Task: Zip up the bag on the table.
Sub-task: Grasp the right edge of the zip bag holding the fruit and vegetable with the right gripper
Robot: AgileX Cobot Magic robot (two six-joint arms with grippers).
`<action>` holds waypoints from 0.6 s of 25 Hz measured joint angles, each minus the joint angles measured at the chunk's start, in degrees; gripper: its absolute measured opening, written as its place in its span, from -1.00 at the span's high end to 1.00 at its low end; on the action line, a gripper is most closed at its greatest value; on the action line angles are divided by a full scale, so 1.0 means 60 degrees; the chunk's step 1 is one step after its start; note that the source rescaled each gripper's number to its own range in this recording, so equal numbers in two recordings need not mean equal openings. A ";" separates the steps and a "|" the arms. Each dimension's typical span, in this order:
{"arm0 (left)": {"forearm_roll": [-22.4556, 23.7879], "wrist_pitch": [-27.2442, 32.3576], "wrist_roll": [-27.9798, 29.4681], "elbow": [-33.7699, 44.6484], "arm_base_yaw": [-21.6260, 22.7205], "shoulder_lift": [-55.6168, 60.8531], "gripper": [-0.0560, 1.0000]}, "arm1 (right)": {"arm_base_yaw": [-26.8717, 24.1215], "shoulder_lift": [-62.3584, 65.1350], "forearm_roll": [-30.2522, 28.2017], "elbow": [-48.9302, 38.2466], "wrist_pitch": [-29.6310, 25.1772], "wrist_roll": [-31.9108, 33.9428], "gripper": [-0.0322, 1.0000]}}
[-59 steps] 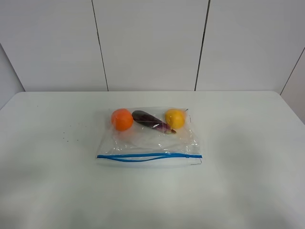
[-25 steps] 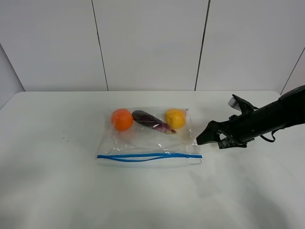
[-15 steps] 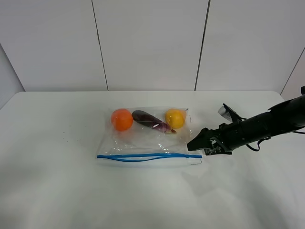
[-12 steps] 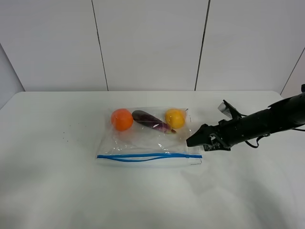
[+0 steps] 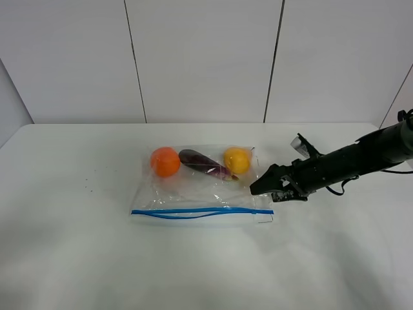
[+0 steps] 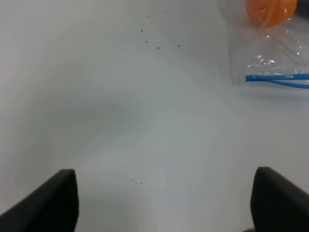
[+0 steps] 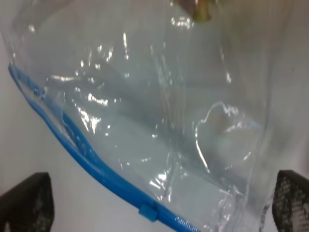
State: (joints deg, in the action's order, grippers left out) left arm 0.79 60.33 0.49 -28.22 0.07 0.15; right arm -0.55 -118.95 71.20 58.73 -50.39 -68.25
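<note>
The clear bag [image 5: 203, 187] lies flat mid-table [image 5: 77, 258] with an orange [image 5: 165, 161], a purple eggplant [image 5: 205, 163] and a round yellow fruit [image 5: 237, 160] inside. Its blue zip strip [image 5: 193, 212] runs along the near edge and shows two lines that split apart. My right gripper [image 5: 268, 189] is open and empty at the bag's right edge, low over it. The right wrist view shows the bag [image 7: 159, 111], the strip [image 7: 72, 140] and a small blue slider [image 7: 148, 211] between the spread fingertips [image 7: 29, 203]. My left gripper [image 6: 164, 203] is open over bare table, away from the bag's left corner [image 6: 270, 58].
White wall panels [image 5: 206, 58] stand behind the table's far edge. Small dark specks [image 5: 90, 187] dot the tabletop left of the bag. The right arm [image 5: 355, 158] stretches in from the right side.
The right arm came into view from the right and moved left, its open gripper reaching the bag's right edge. The bag has not moved.
</note>
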 joint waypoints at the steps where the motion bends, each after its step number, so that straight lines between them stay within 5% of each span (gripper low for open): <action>1: 0.0000 0.0000 0.0000 0.0000 0.0000 0.0000 -0.99 | 0.0000 -0.0080 0.0000 0.0000 -0.0093 -0.0032 -1.00; 15: 0.0000 0.0000 0.0000 0.0000 0.0000 0.0000 -0.99 | 0.0000 -0.1019 0.1223 0.0010 -0.0896 -0.1187 -0.96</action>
State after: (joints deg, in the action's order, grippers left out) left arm 0.79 60.33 0.49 -28.22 0.07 0.15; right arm -0.55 -125.06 78.54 58.79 -55.77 -75.37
